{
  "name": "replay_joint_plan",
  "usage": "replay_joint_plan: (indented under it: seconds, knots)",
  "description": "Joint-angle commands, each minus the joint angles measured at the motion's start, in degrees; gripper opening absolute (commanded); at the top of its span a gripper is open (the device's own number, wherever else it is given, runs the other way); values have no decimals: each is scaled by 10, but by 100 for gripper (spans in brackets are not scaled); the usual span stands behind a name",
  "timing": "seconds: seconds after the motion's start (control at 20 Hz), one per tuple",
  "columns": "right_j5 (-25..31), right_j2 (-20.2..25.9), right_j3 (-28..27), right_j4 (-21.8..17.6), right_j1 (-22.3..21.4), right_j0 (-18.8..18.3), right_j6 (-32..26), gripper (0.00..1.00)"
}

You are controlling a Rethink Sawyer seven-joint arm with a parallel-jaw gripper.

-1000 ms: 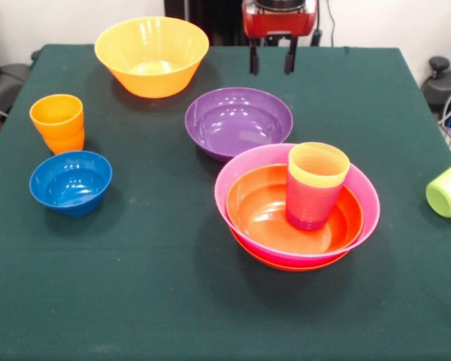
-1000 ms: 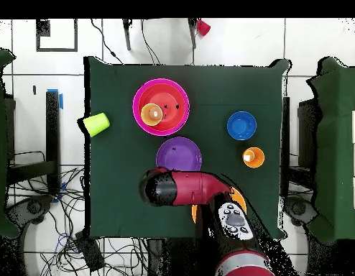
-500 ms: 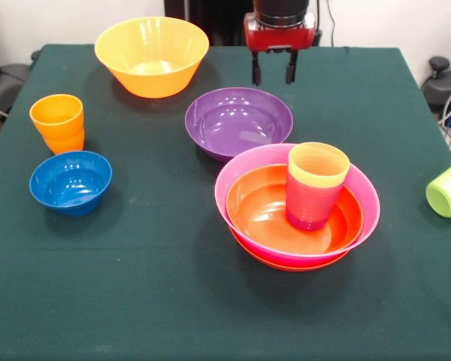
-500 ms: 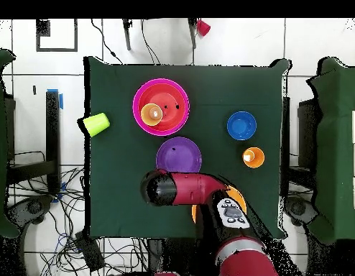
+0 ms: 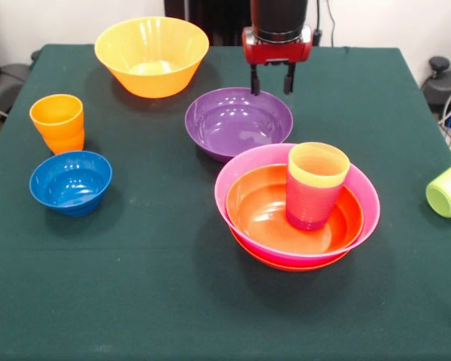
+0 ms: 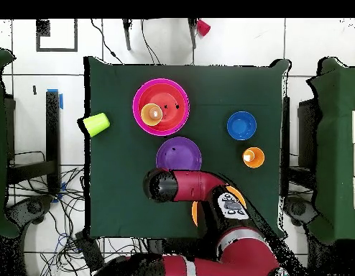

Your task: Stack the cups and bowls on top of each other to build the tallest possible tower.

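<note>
Where the dark green cloth-covered table (image 5: 135, 301) lies nearest the front camera stands the tower (image 5: 297, 218): a glossy pink plastic bowl (image 5: 244, 167) with a shallow red-orange bowl (image 5: 263, 210) nested inside it, another red-orange rim showing beneath, and a ribbed translucent yellow cup (image 5: 316, 167) set in a darker cup, upright in the middle. To the tower's left sit a small glossy blue bowl (image 5: 70, 183) and, just behind it, an orange translucent tumbler (image 5: 58, 122). Far to the tower's right a lime green cup (image 5: 449, 188) lies on its side. Just behind the tower, almost touching it, rests the wide purple bowl (image 5: 238, 122). Over that bowl's far rim hangs the tool (image 5: 269, 79), fingers apart and empty. Farthest back, left, stands the large deep yellow-orange bowl (image 5: 151, 56).
</note>
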Motion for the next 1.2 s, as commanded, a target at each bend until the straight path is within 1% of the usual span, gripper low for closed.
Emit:
replay_joint_plan:
  seconds: [0.05, 0.25, 0.6, 0.7, 0.75, 0.85, 1.0, 1.2]
  knots:
    - [-36, 38, -54, -22, 23, -10, 33, 100]
    - [-50, 40, -66, -25, 41, -11, 33, 100]
    - [-58, 43, -60, -24, 42, -13, 38, 100]
    - [-71, 48, -63, -25, 51, -16, 39, 100]
    - [-85, 50, -71, -26, 63, -16, 41, 100]
    - [-87, 43, -81, -23, 73, -11, 45, 100]
    - [-80, 42, -78, -18, 66, -10, 46, 100]
    - [-82, 40, -79, -16, 70, -9, 46, 100]
